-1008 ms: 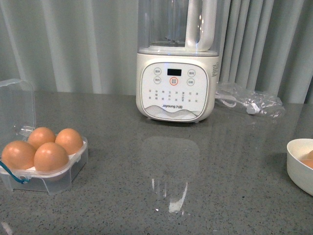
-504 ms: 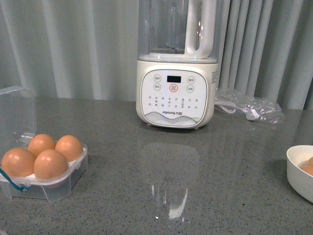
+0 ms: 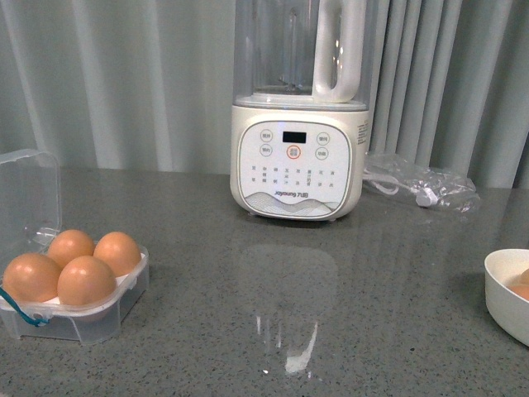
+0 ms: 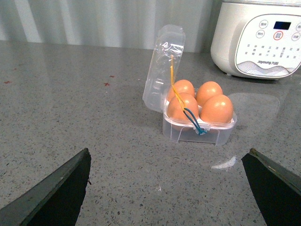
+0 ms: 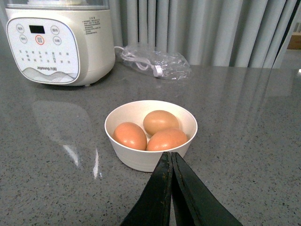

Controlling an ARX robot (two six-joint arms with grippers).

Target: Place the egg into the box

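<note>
Closest to you, at the left wrist camera, the left gripper has its two dark fingers spread wide with nothing between them, above bare grey speckled stone countertop. At the right wrist camera, the right gripper has its dark fingers pressed together and holds nothing; their tips sit just in front of the round white bowl. That bowl holds three orange-brown eggs lying against one another, and in the front view you see it at the right edge of the counter.

On your left side stands the small clear plastic four-cell egg box. Its hinged clear lid stands upright and open. Every one of its four cells holds a smooth orange-brown egg, so the task's egg cannot be told from its neighbours. A blue cord loops over the box's front corner.

Farther back, near the middle, you have a cream-white blender with a clear jug and a button panel. Just to its right lies a crumpled clear plastic bag holding a white cable. Behind everything hangs a pale pleated curtain.
</note>
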